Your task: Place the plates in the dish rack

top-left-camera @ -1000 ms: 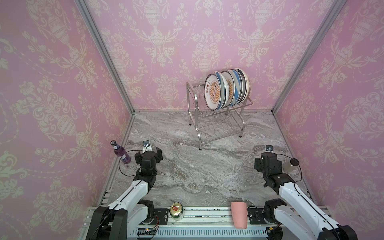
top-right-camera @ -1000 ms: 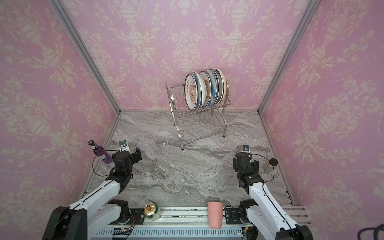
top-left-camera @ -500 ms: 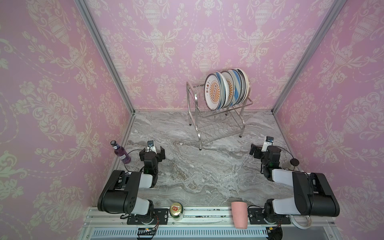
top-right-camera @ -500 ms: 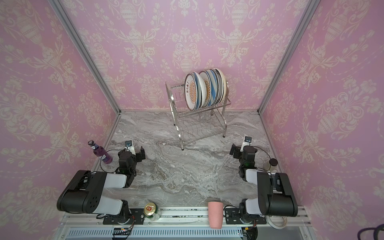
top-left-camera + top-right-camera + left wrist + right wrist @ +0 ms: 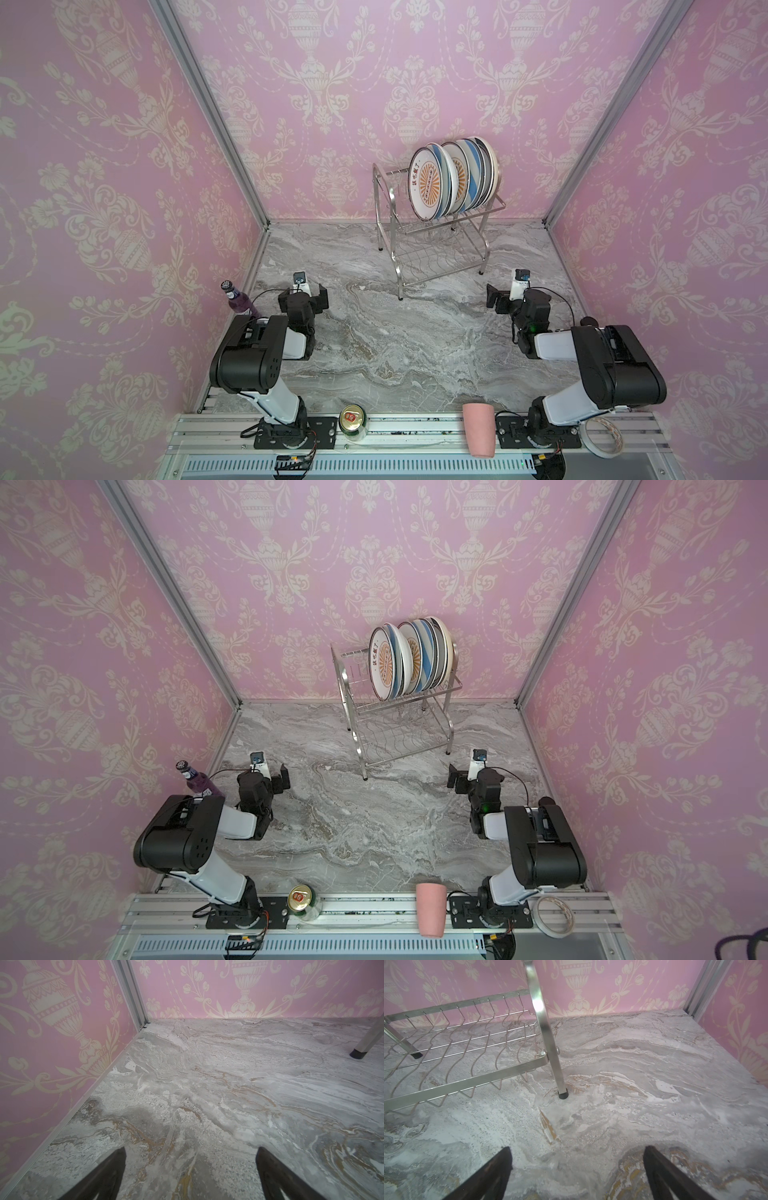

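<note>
The dish rack, shiny steel wire with two tiers, stands at the back of the marble table. Several plates stand on edge in its upper tier, an orange-sunburst one in front. The lower tier holds nothing. My left gripper is open and low over bare marble at the left, with a rack leg far off. My right gripper is open and empty, short of the rack's near right leg.
A purple bottle leans by the left wall beside the left arm. On the front rail sit a can, a pink cup and a tape roll. Pink walls enclose three sides.
Both arms have folded back, so their big joints now stand up near the front rail. The grippers stay low over the table. The rack and plates have not moved.
</note>
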You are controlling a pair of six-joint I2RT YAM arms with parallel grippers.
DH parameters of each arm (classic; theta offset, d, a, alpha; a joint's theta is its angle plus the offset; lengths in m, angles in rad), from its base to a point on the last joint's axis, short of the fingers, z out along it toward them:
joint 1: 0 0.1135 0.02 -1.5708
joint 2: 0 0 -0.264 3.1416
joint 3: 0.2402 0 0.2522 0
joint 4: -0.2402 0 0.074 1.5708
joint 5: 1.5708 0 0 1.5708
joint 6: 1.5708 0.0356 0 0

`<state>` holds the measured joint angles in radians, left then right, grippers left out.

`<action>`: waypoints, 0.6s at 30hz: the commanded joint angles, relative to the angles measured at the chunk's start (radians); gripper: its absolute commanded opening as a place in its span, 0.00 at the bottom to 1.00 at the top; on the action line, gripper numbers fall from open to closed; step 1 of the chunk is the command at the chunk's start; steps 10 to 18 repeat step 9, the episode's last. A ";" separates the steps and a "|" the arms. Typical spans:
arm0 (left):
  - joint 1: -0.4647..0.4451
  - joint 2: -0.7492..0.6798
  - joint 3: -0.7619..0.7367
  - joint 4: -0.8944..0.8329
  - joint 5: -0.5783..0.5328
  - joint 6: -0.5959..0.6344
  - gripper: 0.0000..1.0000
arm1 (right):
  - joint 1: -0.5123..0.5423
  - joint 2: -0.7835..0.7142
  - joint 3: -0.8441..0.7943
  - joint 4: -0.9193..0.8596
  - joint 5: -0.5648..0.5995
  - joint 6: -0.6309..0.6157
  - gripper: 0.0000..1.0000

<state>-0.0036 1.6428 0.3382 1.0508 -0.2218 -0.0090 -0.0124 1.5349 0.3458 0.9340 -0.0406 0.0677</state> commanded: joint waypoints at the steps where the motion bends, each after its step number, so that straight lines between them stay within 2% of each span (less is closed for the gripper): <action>1: 0.004 -0.003 0.010 -0.013 0.012 -0.017 0.99 | 0.005 0.008 0.018 0.008 -0.039 -0.029 1.00; 18: 0.004 -0.003 0.010 -0.014 0.012 -0.017 0.99 | 0.005 0.008 0.020 0.003 -0.040 -0.030 1.00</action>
